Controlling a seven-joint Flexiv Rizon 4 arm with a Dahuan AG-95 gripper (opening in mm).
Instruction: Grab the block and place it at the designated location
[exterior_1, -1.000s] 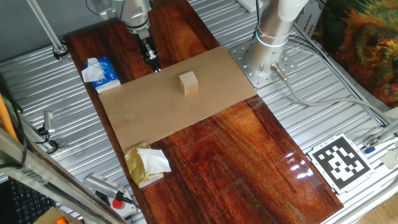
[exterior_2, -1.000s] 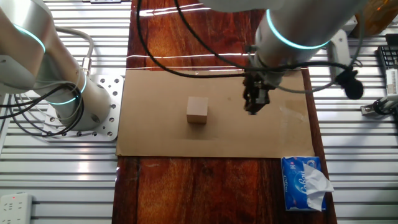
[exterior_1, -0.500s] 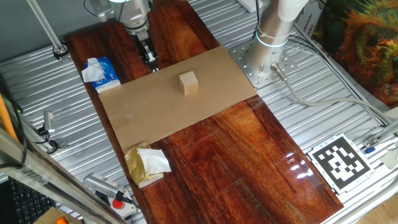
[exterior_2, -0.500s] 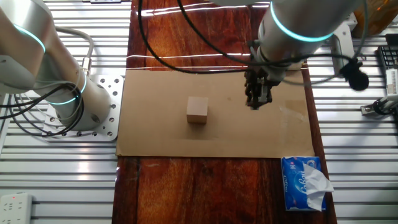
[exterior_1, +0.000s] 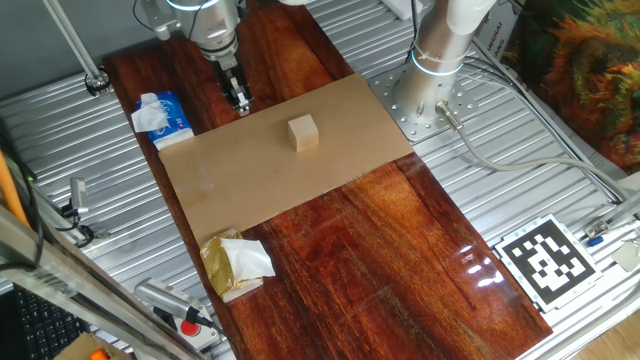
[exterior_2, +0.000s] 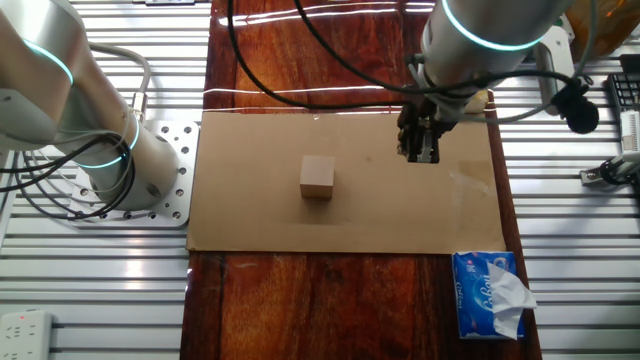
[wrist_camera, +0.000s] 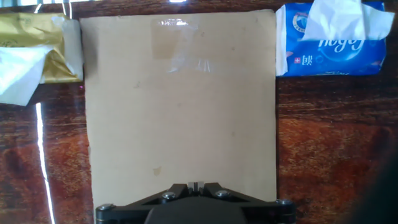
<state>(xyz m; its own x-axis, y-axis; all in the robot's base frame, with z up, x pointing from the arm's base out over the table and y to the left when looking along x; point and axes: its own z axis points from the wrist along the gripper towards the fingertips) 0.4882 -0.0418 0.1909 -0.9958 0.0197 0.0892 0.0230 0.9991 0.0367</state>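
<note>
The block (exterior_1: 303, 132) is a small pale wooden cube that sits on the tan cardboard rectangle (exterior_1: 240, 175); in the other fixed view the block (exterior_2: 318, 176) lies left of centre on the cardboard (exterior_2: 400, 220). I cannot make out the black dot in any view. My gripper (exterior_1: 241, 101) hangs above the cardboard's far edge, well clear of the block, and in the other fixed view the gripper (exterior_2: 421, 153) is to the block's right. In the hand view the gripper (wrist_camera: 196, 185) is shut and empty over bare cardboard (wrist_camera: 180, 106); the block is out of that view.
A blue-and-white tissue pack (exterior_1: 162, 117) lies beside the cardboard near my gripper. A crumpled gold-and-white wrapper (exterior_1: 235, 262) lies at the cardboard's other end. A black-and-white square tag (exterior_1: 548, 257) sits at the lower right. The arm's base (exterior_1: 440, 60) stands by the table.
My gripper has barely moved and is still above the cardboard's far edge. The block has not moved.
</note>
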